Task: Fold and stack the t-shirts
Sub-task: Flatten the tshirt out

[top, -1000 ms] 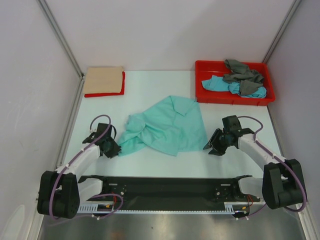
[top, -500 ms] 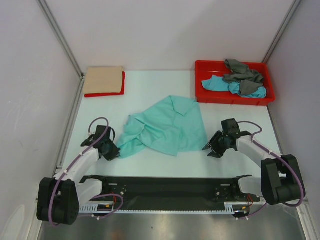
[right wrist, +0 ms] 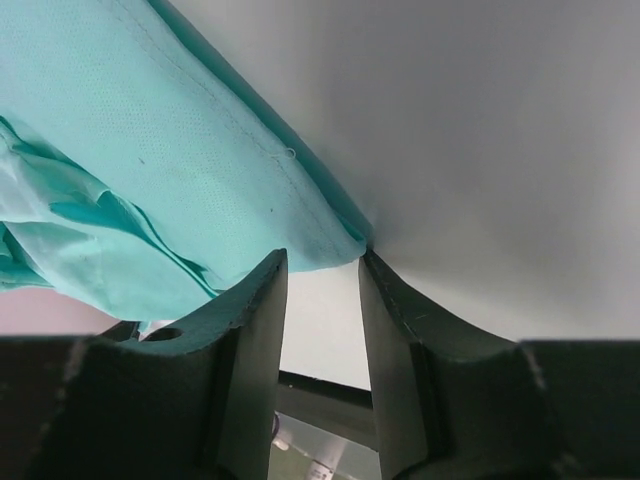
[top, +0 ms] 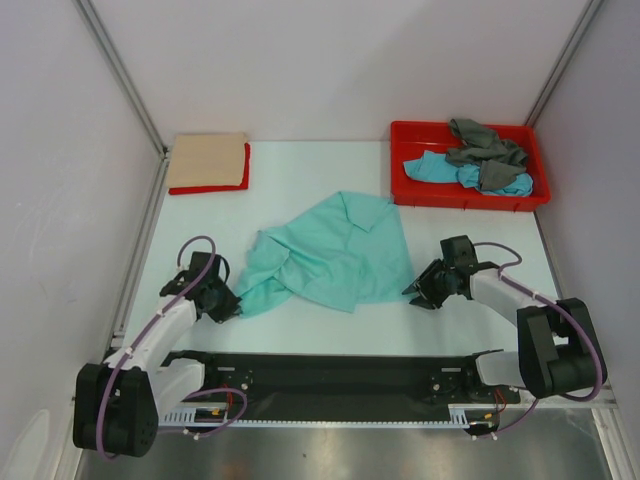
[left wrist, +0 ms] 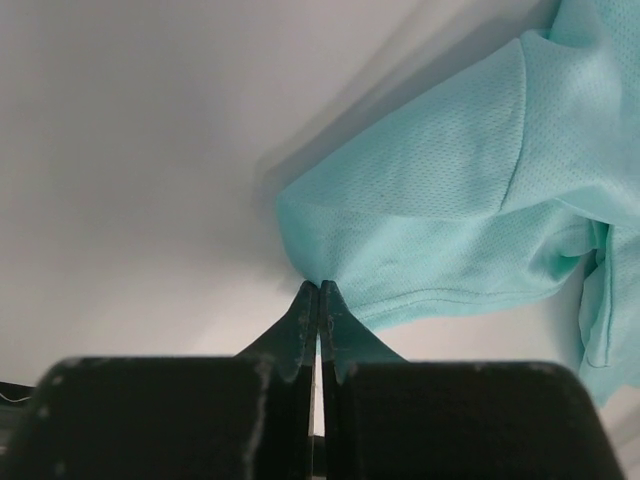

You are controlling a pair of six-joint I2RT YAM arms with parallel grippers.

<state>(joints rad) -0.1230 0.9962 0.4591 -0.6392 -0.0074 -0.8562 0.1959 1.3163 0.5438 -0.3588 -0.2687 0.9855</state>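
Okay, top view: mint-green t-shirt (top: 335, 255) lies crumpled and unfolded mid-worktop (top: 300, 180), spread roughly as a triangle with a bunched lump at its 8 o'clock end.

Left tool (top: 232, 308) sits at the shirt's 8 o'clock corner. In the left wrist view the left tool (left wrist: 319, 300) has its jaws pressed fully together, tips right at the hem of the mint-green t-shirt (left wrist: 440, 200). Can't tell if any cloth is actually pinched between them.

Right tool (top: 413, 296) is at the shirt's 4 o'clock corner. In the right wrist view the right tool (right wrist: 320, 270) is partly open, with a clear gap between the fingers (right wrist: 250, 340). The corner hem of the mint-green t-shirt (right wrist: 180, 160) sits at the fingertips at the mouth of the gap, touching them but not clamped.

Red tray (top: 400, 190) is at 1 o'clock on the worktop, near the back wall. It holds a grey t-shirt (top: 480, 145) heaped over a turquoise-blue t-shirt (top: 430, 168), both unfolded.

At 10 o'clock in the far left corner there's a folded stack: beige t-shirt (top: 207, 160) on top of a red t-shirt (top: 246, 168), of which only the right and near edges show. The stack is well apart from the mint shirt and both tools.
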